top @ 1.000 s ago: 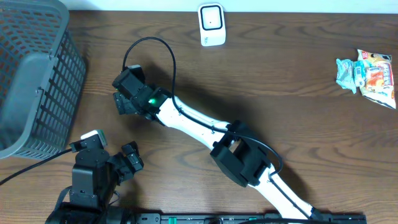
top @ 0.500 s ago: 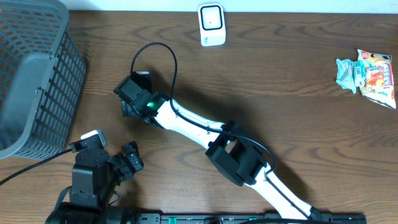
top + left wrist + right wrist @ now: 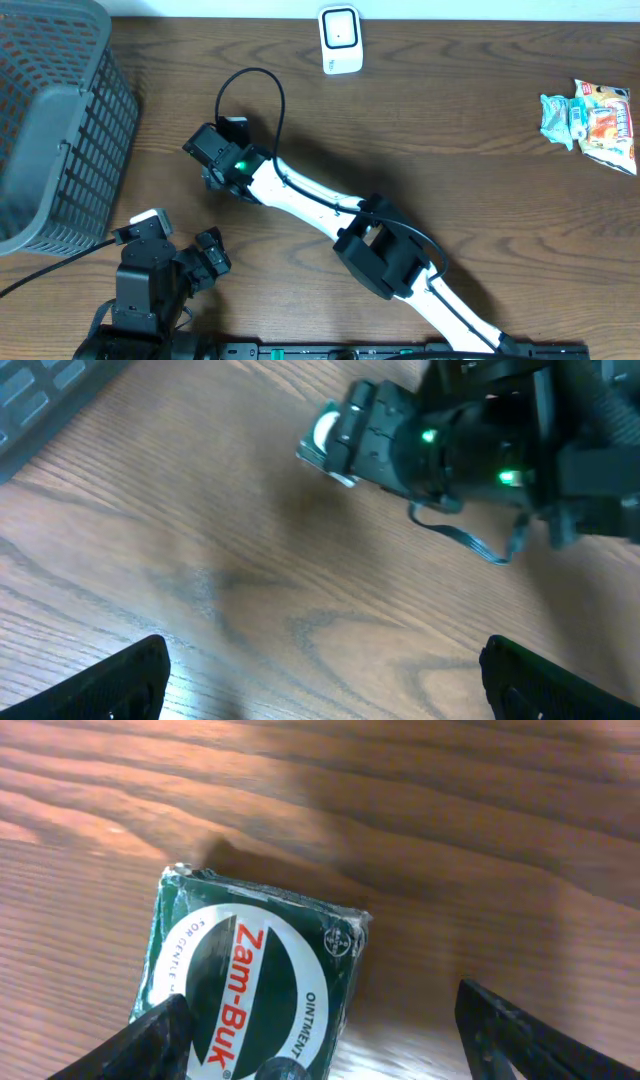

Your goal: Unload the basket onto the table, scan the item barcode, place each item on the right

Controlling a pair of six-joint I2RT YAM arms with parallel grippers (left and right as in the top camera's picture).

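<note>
Overhead view: a dark wooden table [image 3: 480, 190] with a grey wire basket [image 3: 60, 130] at its left edge, a small white scanner [image 3: 340, 40] at the far edge near the middle, and a few colourful snack packets [image 3: 595, 120] at the far right. The white right arm [image 3: 310, 200] reaches from the near right across to the left of centre, where the right gripper [image 3: 208, 165] points down at the table, a short way to the right of the basket. The left gripper [image 3: 212, 262] hangs near the front left, well apart from the scanner and the packets.

Right wrist view: a green Zam-Buk box [image 3: 250, 980] lies flat on the wood, label up, with a white oval and red lettering. It sits between the two black fingers [image 3: 150, 1035], close against the finger on the left of the picture, with bare wood between it and the other finger. The jaws stand wide apart and do not clamp the box.

Left wrist view: the left gripper's jaws are spread wide over bare wood, with nothing between them. Farther off, the right gripper's black body shows with green lights, and a pale round shape at its tip may be the box, though it is too blurred to be sure.
</note>
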